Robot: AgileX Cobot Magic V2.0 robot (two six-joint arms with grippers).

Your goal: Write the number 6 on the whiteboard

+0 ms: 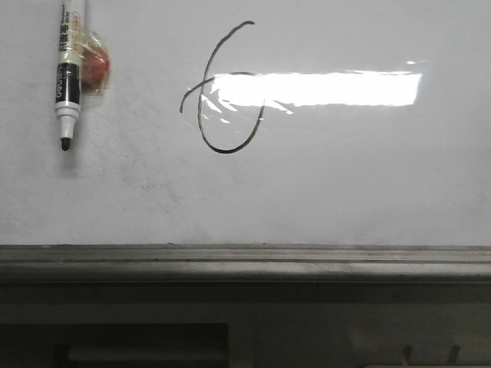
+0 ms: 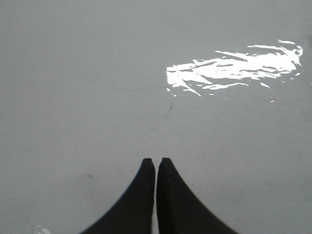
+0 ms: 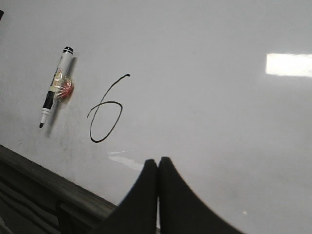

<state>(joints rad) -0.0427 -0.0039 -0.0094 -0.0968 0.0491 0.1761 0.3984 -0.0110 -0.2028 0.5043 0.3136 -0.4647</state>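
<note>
The number 6 (image 1: 205, 115) is drawn in thin black line on the whiteboard (image 1: 345, 176), left of centre in the front view; it also shows in the right wrist view (image 3: 105, 114). A marker pen (image 1: 67, 77) hangs tip down at the board's upper left, stuck by a red holder (image 1: 96, 67); it shows in the right wrist view too (image 3: 54, 95). My left gripper (image 2: 156, 161) is shut and empty over the bare board (image 2: 73, 73). My right gripper (image 3: 158, 160) is shut and empty, to the right of the 6, apart from it. Neither gripper shows in the front view.
A bright rectangular light reflection (image 1: 322, 88) crosses the 6's loop. A grey metal rail (image 1: 245, 261) runs along the board's lower edge, also in the right wrist view (image 3: 53, 187). Below it is a dark recess (image 1: 138, 345).
</note>
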